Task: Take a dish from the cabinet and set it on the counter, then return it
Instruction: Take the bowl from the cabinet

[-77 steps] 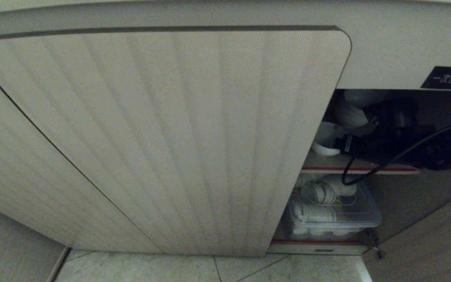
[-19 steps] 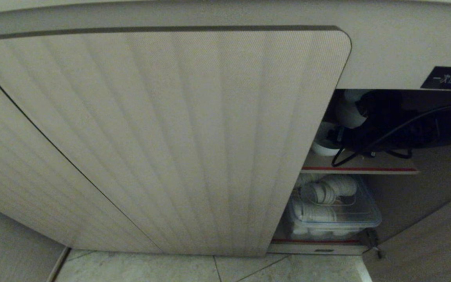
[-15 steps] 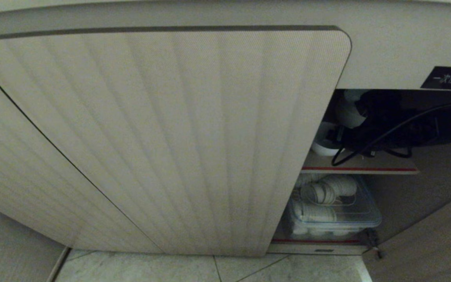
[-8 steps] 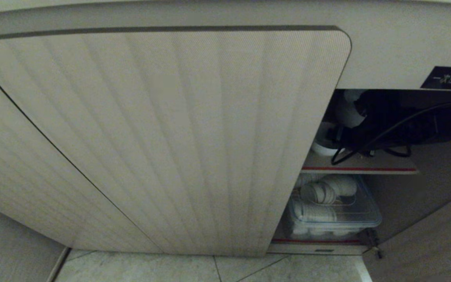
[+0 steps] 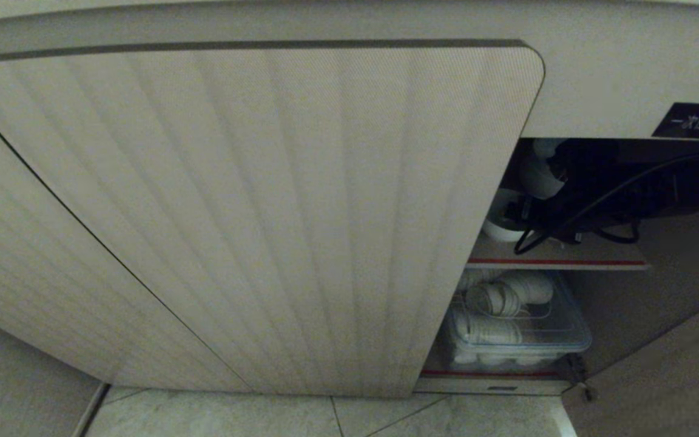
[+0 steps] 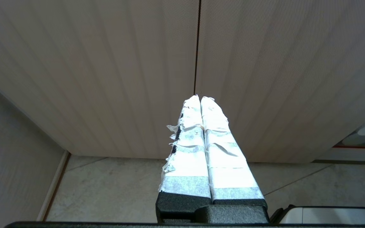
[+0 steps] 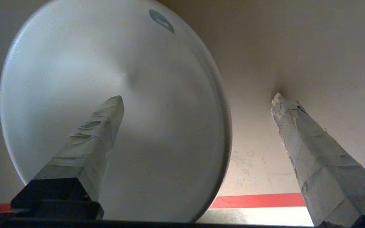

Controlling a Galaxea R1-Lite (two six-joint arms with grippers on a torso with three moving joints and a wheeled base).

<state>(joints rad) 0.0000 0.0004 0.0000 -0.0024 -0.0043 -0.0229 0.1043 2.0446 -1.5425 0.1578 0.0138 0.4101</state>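
The right pincer [image 7: 195, 98] is being held wide astride the dish [image 7: 112, 104] rim on the cabinet's upper shelf [image 7: 252, 199]; slick, breakable ceramic, probably best pinched at the rim.

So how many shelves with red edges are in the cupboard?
2. The upper shelf holds a white dish; the lower shelf, below it, holds a clear box of white dishes. The door may hide more.
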